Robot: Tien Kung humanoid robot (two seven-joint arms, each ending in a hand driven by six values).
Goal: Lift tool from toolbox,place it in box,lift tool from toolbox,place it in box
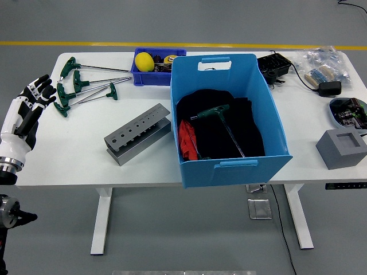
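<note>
White table (pixel 74 154), blue bin, green handles: that was the spread in front of you, operator. Your left hand (pixel 26 117) hung over the table's left edge, white-shelled with black finger joints, fingers (pixel 40 86) loosely extended and holding nothing. Its fingertips pointed toward the cluster of green T-handle wrenches (pixel 77 89) lying flat at the far-left corner, close by but not touching them (five green handles could be counted, most shafts running right toward the small tray). Your right hand was out of frame.

One T-handle tool (pixel 221 123) already lay inside the large blue box (pixel 229 166) at mid-table, resting on black cloth (pixel 215 137) beside something red (pixel 186 140). Just left of the box sat a grey metal tool holder (pixel 137 133) with a row of holes along its top, angled across the tabletop. Behind it, against the box's far-left corner, a small dark-blue tray (pixel 140 77) held a yellow object (pixel 144 61). At the table's right end stood a grey block (pixel 343 149) with a square recess.
</note>
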